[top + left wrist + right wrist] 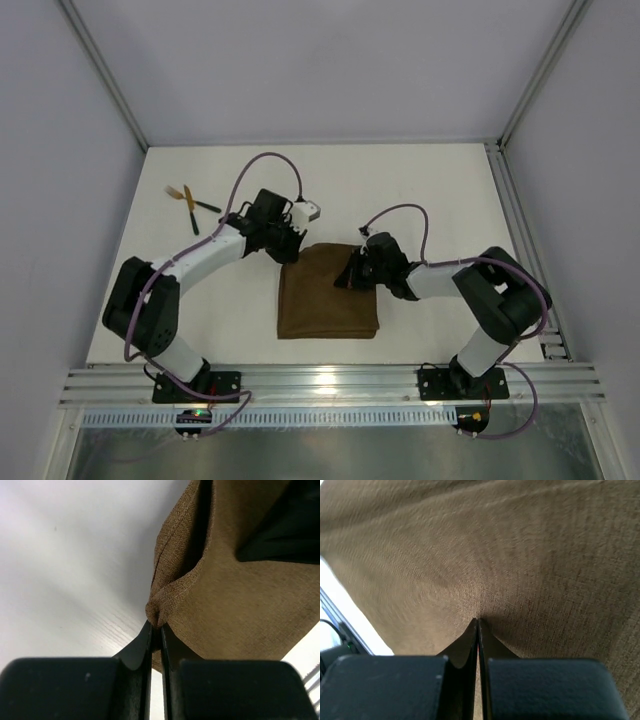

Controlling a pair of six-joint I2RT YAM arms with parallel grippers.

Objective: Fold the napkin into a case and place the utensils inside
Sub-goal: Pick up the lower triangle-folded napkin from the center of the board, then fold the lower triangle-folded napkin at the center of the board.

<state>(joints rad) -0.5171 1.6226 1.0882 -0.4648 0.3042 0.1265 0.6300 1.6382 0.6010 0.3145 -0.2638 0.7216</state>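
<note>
The napkin [328,305] is part folded, not a case yet. The left gripper [156,626] pinches a far corner and the right gripper is shut on top of the cloth. The cutlery [188,205] waits at the table's [450,200] far left.

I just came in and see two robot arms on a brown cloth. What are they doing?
Two robot arms are folding the napkin, which lies doubled over on the table. The left tool pinches its far left corner, and the right tool is shut on the cloth near the far right corner. The utensils lie untouched at the table's far left.
</note>
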